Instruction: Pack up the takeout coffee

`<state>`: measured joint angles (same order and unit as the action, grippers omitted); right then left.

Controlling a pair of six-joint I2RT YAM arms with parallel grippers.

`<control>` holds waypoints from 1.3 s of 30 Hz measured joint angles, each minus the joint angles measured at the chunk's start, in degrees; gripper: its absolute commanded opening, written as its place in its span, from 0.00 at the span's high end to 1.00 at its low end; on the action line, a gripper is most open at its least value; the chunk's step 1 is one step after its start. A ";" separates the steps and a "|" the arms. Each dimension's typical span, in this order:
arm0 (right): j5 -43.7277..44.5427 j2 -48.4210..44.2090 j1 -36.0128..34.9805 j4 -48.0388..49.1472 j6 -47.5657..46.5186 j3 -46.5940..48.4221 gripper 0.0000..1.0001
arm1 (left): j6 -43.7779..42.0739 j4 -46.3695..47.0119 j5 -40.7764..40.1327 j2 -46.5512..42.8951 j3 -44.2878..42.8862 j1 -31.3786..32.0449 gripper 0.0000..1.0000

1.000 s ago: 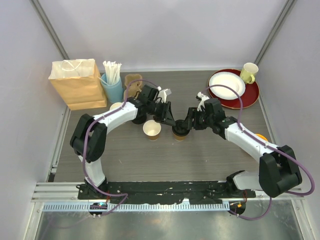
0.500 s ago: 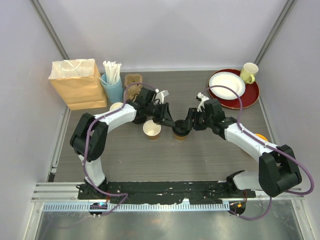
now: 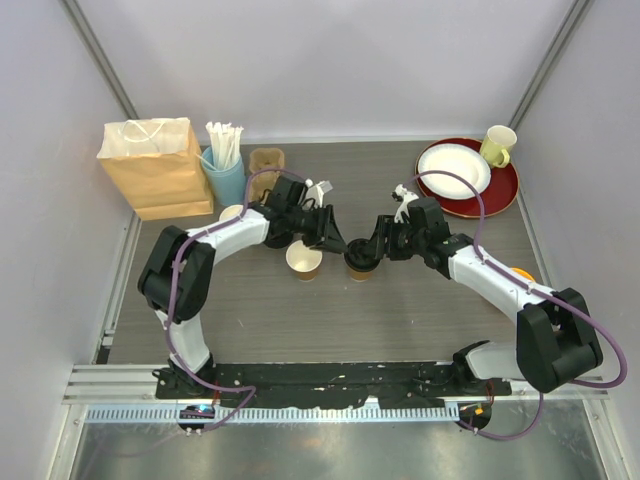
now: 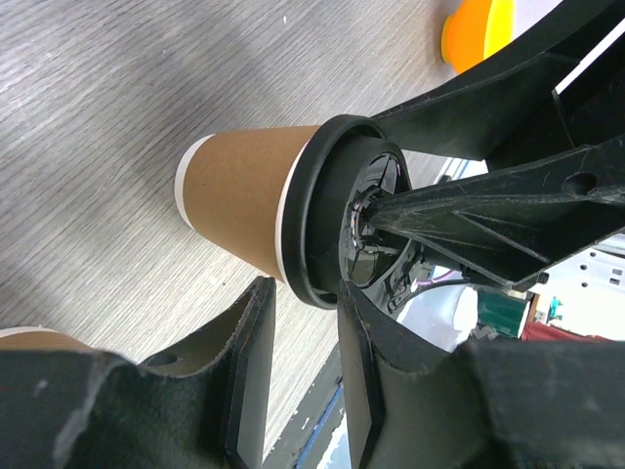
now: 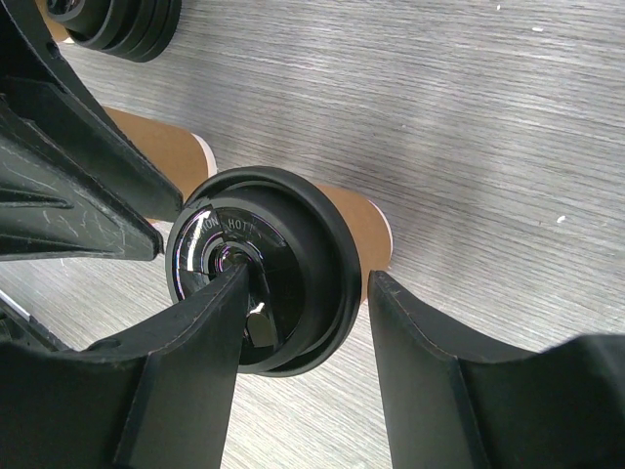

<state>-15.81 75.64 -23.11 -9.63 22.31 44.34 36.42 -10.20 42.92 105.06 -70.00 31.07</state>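
A brown paper cup with a black lid (image 3: 360, 265) stands mid-table, and both grippers meet at it. My left gripper (image 3: 342, 246) reaches in from the left. In the left wrist view the lid's rim (image 4: 314, 210) dips between the left gripper's (image 4: 305, 285) tips, the jaws narrowly apart around it. My right gripper (image 5: 309, 274) is open: one finger lies over the lid's centre (image 5: 283, 244), the other stands off beside the cup wall (image 5: 359, 220). A second brown cup (image 3: 304, 258) stands lidless just to the left.
A kraft paper bag (image 3: 158, 165), a light-blue cup of straws (image 3: 226, 175) and a cardboard holder (image 3: 266, 160) stand at the back left. A red tray (image 3: 500, 195) with a white plate and yellow mug (image 3: 497, 145) sits back right. Spare black lids (image 5: 117, 24) lie nearby.
My left wrist has swung slightly left while its fingertips stay at the lidded cup. The right arm has barely moved.
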 measured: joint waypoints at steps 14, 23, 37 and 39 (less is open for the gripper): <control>0.09 0.00 0.00 0.00 0.13 0.00 0.44 | -0.04 0.17 -0.22 -0.52 0.66 -0.72 0.69; 0.09 0.00 0.00 0.07 0.15 0.00 0.44 | 1.31 0.63 0.70 1.64 0.48 -0.31 0.70; 1.42 -0.02 0.50 0.26 0.33 -0.11 0.51 | 7.43 6.54 5.95 5.31 0.15 -0.13 0.86; 1.60 -0.02 0.52 0.57 0.35 -0.26 0.52 | 8.04 6.82 6.29 5.53 0.15 -0.17 0.89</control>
<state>-14.22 75.61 -22.59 -9.06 22.65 44.07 44.47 -3.38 49.21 110.59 -69.84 30.89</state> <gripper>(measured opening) 0.503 0.156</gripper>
